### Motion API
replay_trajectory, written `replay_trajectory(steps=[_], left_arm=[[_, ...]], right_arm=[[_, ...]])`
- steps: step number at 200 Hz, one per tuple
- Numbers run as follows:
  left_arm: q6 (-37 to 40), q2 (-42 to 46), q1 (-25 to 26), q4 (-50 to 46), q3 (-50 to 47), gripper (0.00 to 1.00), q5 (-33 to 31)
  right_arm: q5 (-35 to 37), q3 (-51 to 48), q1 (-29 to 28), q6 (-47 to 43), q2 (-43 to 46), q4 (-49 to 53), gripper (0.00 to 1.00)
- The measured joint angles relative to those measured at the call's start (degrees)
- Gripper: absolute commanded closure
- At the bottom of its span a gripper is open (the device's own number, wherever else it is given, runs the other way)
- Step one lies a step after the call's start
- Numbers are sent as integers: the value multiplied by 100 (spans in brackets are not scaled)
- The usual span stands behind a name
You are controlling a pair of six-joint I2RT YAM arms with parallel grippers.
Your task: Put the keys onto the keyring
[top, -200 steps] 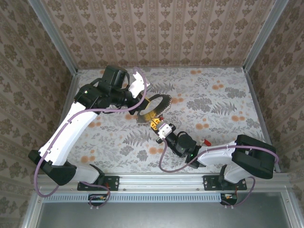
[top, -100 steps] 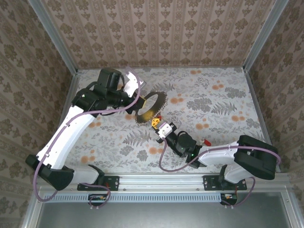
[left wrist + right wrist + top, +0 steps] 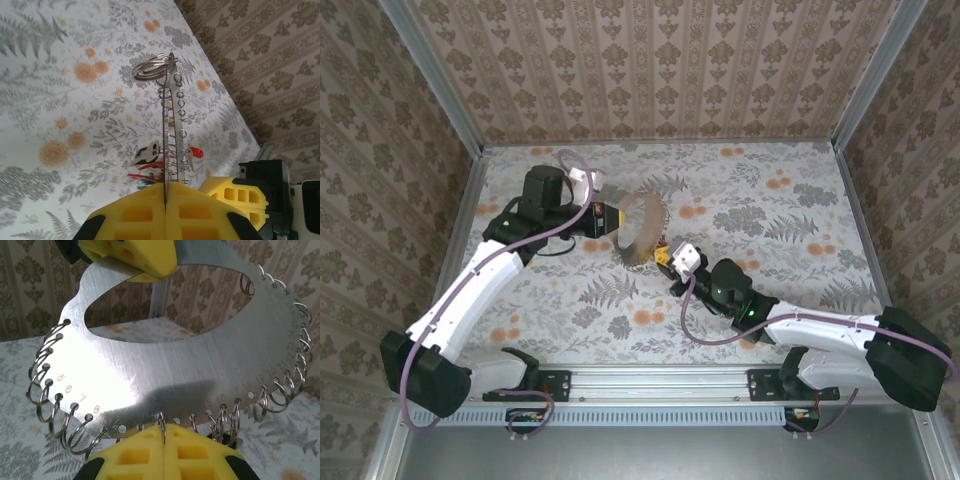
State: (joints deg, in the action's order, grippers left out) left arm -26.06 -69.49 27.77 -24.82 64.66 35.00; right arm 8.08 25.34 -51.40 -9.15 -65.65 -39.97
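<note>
Two robot arms meet over a floral-patterned surface [image 3: 770, 200] walled in by damask wallpaper [image 3: 650, 60], with the keyring [image 3: 642, 248] held upright in the air between them, a little left of centre. The left end effector [image 3: 615, 220] reaches in from the left, its yellow pads pressed together on the hoop's upper rim. In the left wrist view the band [image 3: 171, 125] is seen edge-on and runs straight into the seam between them [image 3: 165, 200]. The right end effector [image 3: 670, 258] comes up from the lower right to the hoop's bottom edge. Its own camera shows the pads [image 3: 164, 450] shut tight against each other, with one thin wire loop from the rim running down into their seam. Up close the keyring [image 3: 165, 365] is a wide, brushed, silvery band, stamped with small numerals and fringed with small wire loops [image 3: 47, 390] threaded through holes along its outer edge. The left end effector [image 3: 145, 262] bites it from above. A red-headed key [image 3: 196, 151] shows just right of the edge-on band, and a small cluster of keys [image 3: 145, 167] sits just left of it (red, blue and a white-and-black bit). Whether these hang from the hoop or lie on the surface behind it I cannot tell.
</note>
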Motion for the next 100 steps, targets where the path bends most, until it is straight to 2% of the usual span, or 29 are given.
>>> replay_trajectory(steps=[58, 100], left_arm=[[-1231, 11, -72, 1182, -837, 100, 363], [-1978, 70, -87, 1897, -1491, 89, 337]], right_arm=[[-520, 0, 345, 264, 223, 632, 100], [-940, 2, 597, 476, 140, 909, 100]])
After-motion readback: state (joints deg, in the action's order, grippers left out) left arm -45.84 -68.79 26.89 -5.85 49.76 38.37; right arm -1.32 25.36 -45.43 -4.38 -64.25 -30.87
